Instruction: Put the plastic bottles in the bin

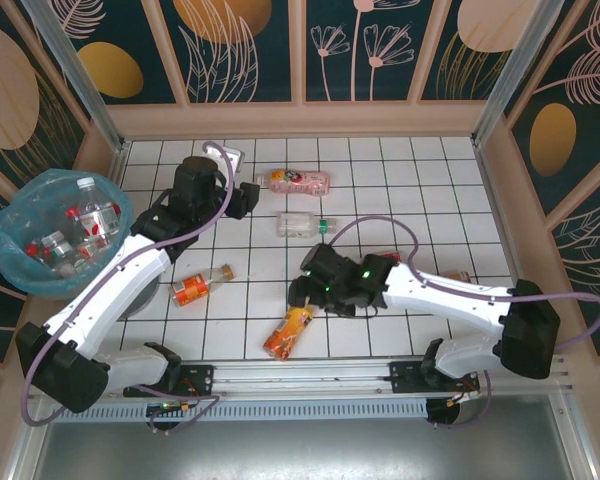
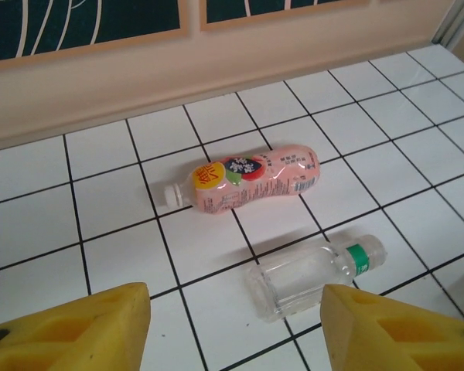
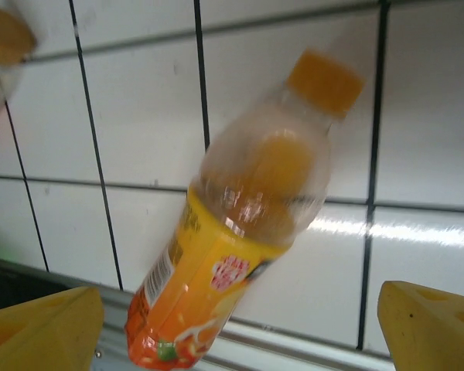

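Desk [image 1: 420, 190]: white tiles with a dark grid, walled at the back and sides. The bin [image 1: 10, 255] stands at the far left beside the left arm [image 1: 130, 270]. It is lined with a light-blue bag, and several clear bottles with red labels [image 1: 80, 225] lie inside it. At least five bottles lie on their sides on the desk, one partly hidden by the right arm. The pink-labelled bottle [image 1: 298, 181] [image 2: 251, 179] is near the back wall, its white cap pointing left. The clear bottle with a green cap [image 1: 302, 224] [image 2: 313, 274] lies just on the near side of it, apart from it, cap to the right. The red-labelled bottle [image 1: 200, 285] lies left of centre, close by the left forearm. The orange bottle [image 1: 290, 330] [image 3: 232, 255] lies by the near rail, its orange cap angled away from the rail. The left jaws are released and grasp nothing. In the left wrist view their yellow pads [image 2: 69, 325] stand wide apart above bare tile, with the pink-labelled and clear bottles ahead of them, untouched. The right jaws are released too, spread wide over the orange bottle. Its pads [image 3: 39, 332] sit one to each side of the label end, with clear gaps between pad and bottle. That view is somewhat blurred, but the jaws are above the bottle, not level with it.
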Available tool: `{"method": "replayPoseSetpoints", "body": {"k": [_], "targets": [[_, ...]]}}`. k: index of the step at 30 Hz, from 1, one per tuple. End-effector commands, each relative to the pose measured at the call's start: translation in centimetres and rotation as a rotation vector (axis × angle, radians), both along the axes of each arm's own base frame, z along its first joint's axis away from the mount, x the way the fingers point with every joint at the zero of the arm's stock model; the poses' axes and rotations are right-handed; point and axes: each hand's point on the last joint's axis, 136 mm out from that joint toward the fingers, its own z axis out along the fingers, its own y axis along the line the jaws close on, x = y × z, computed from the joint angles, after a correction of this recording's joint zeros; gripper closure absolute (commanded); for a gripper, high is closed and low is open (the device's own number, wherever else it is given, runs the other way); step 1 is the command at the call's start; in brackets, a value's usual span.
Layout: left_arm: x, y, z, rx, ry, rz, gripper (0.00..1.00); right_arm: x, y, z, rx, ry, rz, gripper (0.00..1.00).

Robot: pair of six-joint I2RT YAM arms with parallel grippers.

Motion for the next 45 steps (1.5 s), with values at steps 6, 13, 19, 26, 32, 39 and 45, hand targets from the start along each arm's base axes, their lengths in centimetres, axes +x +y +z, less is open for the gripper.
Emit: {"method": "replayPoseSetpoints", "body": {"k": [6, 13, 19, 26, 32, 39, 45], "targets": [[-0.5, 0.9, 1.9, 0.014, -0.11, 0.001, 0.35, -3.2, 3.9, -3.6, -0.058, 0.134, -0.047, 0.03], [-1.3, 2.1, 2.8, 0.022, -0.168, 0.032, 0.33, -3.9, 5.8, -5.8, -0.037, 0.194, -0.034, 0.07], [-1.7, 2.5, 2.8, 0.028, -0.176, 0.037, 0.33, -3.0, 5.2, -7.0, -0.049, 0.187, -0.06, 0.16], [-1.7, 2.6, 2.8, 0.016, -0.173, 0.047, 0.33, -1.8, 3.5, -7.4, -0.055, 0.161, -0.103, 0.29], [-1.7, 2.5, 2.6, 0.005, -0.164, 0.051, 0.33, -1.6, 3.0, -8.2, -0.058, 0.17, -0.103, 0.3], [-1.4, 2.4, 3.0, -0.013, -0.16, 0.06, 0.33, -0.6, 3.8, -6.8, -0.04, 0.097, -0.066, 0.38], [-1.4, 1.0, 6.2, -0.116, -0.168, 0.023, 0.33, 1.5, 4.1, -1.5, 0.027, -0.123, -0.011, 0.45]]}}
